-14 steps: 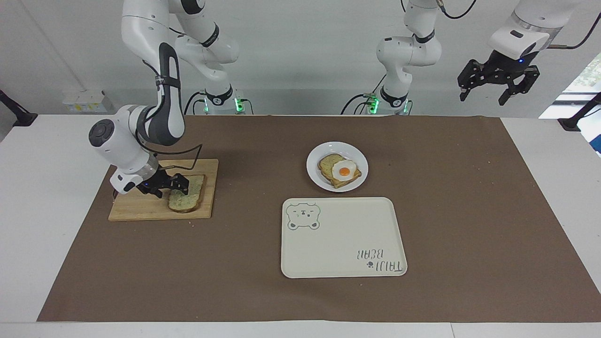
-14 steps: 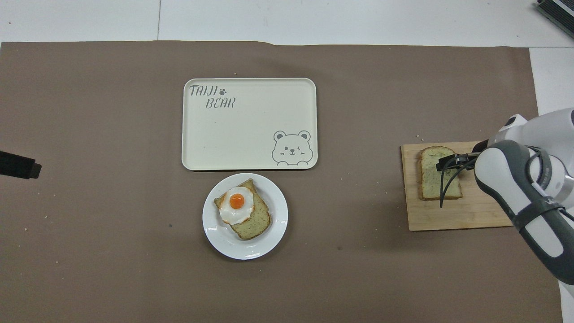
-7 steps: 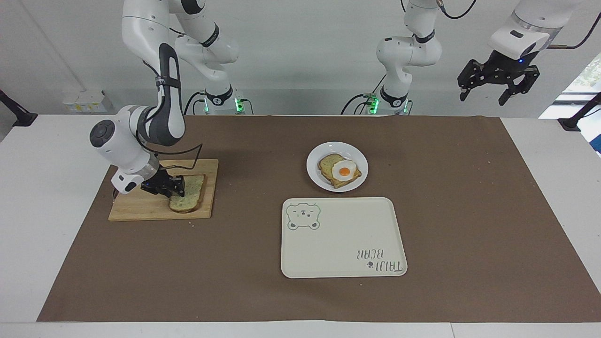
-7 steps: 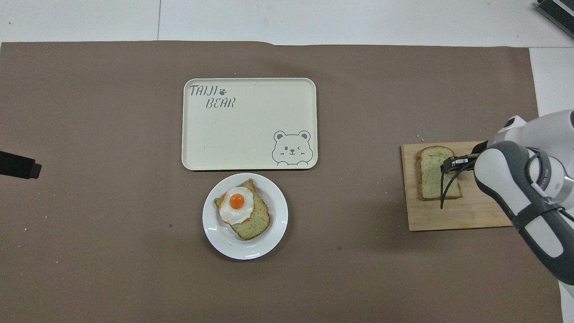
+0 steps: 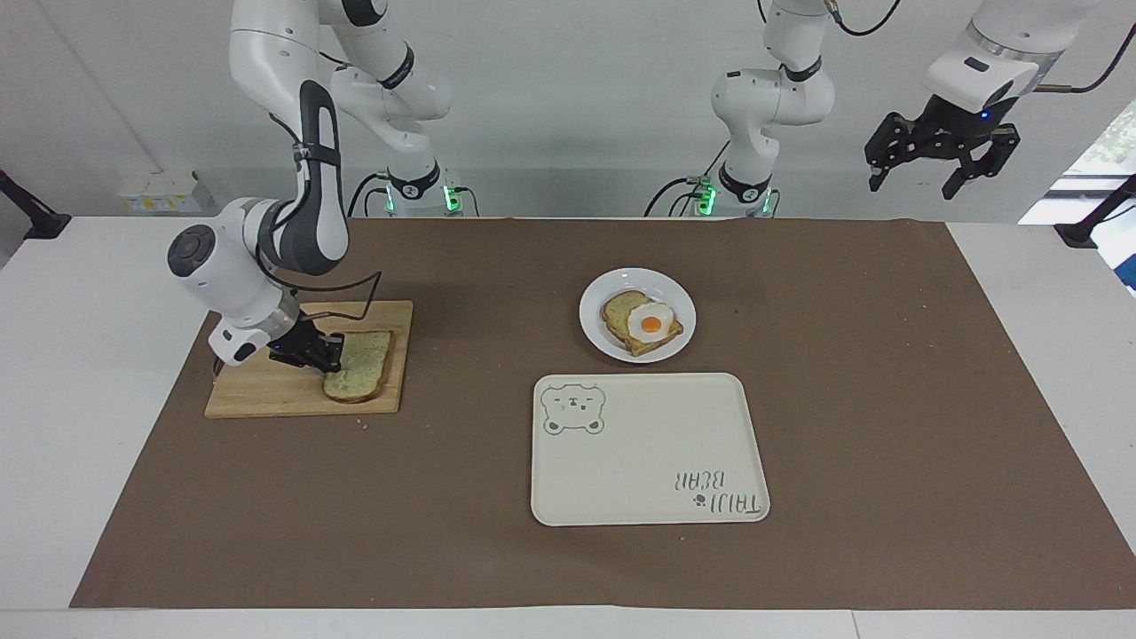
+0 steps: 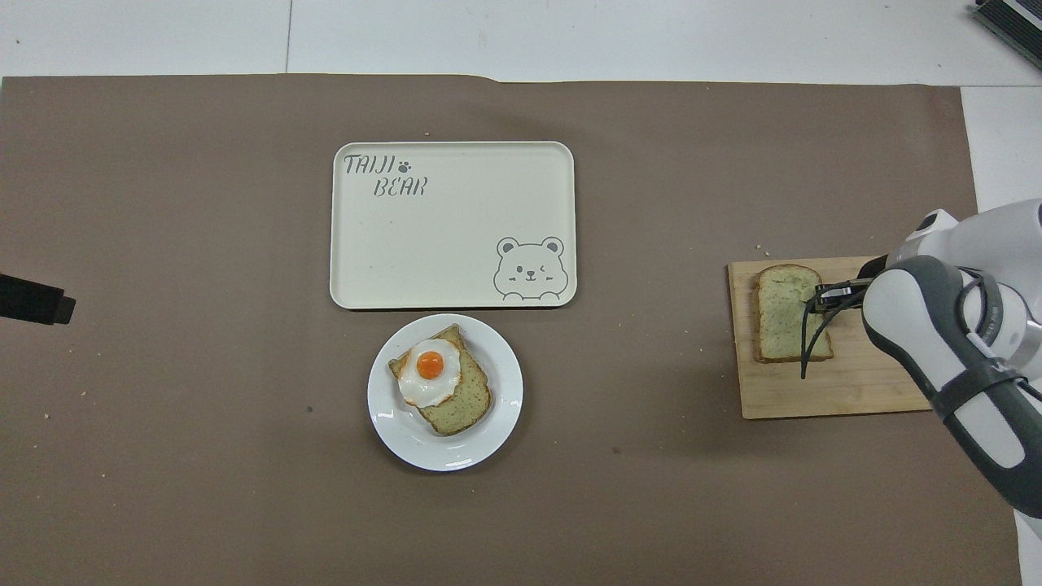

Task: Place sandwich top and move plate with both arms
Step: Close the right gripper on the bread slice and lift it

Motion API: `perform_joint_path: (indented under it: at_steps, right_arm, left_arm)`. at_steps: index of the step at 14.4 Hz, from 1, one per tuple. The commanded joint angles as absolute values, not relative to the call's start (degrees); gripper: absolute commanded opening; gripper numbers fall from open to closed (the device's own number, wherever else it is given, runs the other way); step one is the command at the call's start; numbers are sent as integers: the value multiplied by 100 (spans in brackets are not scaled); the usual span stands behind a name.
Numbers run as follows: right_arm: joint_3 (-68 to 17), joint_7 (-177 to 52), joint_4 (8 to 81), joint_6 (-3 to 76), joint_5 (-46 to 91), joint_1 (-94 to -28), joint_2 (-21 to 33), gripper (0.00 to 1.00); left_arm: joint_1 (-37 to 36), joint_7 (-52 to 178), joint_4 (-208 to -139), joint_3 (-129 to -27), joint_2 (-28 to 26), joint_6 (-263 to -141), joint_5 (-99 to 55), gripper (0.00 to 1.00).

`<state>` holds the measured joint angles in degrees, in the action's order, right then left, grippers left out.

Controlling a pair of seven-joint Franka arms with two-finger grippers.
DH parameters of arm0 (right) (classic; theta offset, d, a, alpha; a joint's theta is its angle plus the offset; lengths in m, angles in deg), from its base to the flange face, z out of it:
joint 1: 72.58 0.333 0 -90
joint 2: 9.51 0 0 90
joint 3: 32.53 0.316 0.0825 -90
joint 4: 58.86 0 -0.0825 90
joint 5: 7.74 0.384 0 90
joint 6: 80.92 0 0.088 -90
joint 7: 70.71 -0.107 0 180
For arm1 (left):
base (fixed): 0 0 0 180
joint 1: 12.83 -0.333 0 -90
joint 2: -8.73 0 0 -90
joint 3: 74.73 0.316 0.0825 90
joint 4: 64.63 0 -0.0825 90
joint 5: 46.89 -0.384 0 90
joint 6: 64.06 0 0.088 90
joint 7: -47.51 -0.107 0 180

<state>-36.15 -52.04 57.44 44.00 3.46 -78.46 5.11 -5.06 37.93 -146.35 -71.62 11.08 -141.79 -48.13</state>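
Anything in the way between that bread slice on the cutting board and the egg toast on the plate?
Nothing visible: only bare brown mat lies between the sandwich top and the plate. The tray sits farther from the robots, off that line.

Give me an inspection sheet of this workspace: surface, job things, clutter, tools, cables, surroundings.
Surface: brown mat on a white table, scattered crumbs.
Job's things: sandwich top on a wooden board; plate holds toast with a fried egg, beside a bear tray.
Clutter: nothing seen.
Tools: right tool shut on the sandwich top's edge; left tool open, waiting raised at the table's end.
Cables: black cable loops above the board.
Surroundings: white wall.
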Motion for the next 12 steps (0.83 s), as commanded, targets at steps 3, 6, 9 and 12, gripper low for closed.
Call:
perform_joint_path:
  at_steps: [3,6,9,12]
  right_arm:
    - [-3570,-4944,5111,3653,422,-7865,386,0]
    - [-3561,-4944,4592,2993,150,-7856,219,0]
    - [-3552,-4944,4397,2448,132,-7856,-35,0]
    - [-3552,-4927,4397,2227,79,-7856,-299,0]
  left_arm:
    - [-553,3828,-14593,-7192,1120,-14105,-4847,100]
    - [-553,3828,-14593,-7192,1120,-14105,-4838,100]
    - [-553,3828,-14593,-7184,1120,-14105,-4847,100]
    - [-553,3828,-14593,-7184,1120,-14114,-4838,100]
